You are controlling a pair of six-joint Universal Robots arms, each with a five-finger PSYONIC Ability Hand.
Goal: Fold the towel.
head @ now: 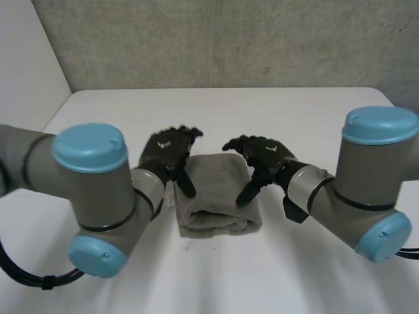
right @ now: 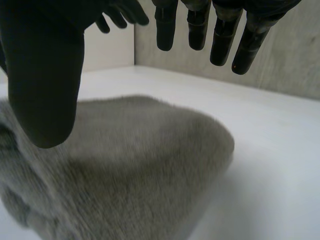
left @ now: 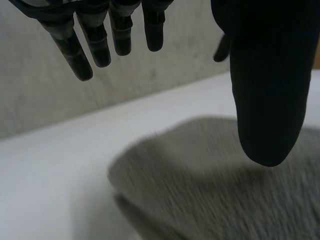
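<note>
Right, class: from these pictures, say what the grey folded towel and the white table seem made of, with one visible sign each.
The grey folded towel looks like soft, matt terry or fleece cloth: fuzzy nap, rounded folds. The white table looks like a hard, smooth board, perhaps laminate: flat, even surface.

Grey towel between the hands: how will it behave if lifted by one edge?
Probably floppy: the towel slumps in soft, rounded folds, so a lifted edge would likely drape open. Its fuzzy pile should resist slipping.
</note>
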